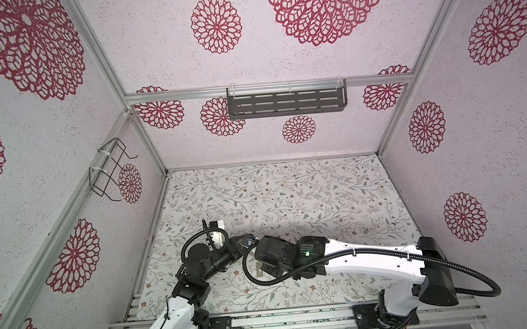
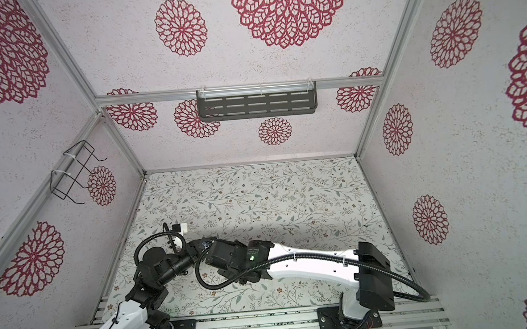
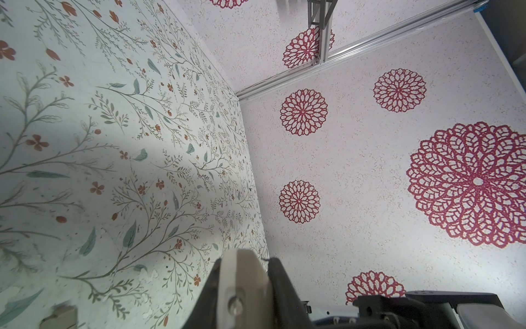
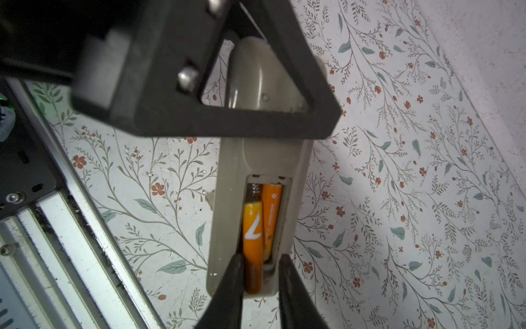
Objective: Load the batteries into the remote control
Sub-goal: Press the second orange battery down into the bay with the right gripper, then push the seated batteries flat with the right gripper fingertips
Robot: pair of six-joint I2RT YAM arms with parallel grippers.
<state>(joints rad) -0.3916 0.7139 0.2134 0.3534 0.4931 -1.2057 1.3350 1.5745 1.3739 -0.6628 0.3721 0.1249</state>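
Slim beige plastic remote control (image 4: 256, 159), bare floral tabletop (image 4: 398, 199) free both long sides, black left gripper (image 3: 244, 267) blocks rounded end, black right gripper (image 4: 263, 284) straddles bay end w/ tilted orange battery (image 4: 253, 228) btwn.

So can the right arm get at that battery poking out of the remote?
Probably yes. The right gripper straddles the protruding battery at the end of the opened remote control. Its jaws are apart, and nothing else seems to be in the way.

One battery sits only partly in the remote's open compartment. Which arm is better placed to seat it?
Right, probably: the right gripper straddles the raised battery, open; the left gripper, partly open, lies across the remote control at its other end.
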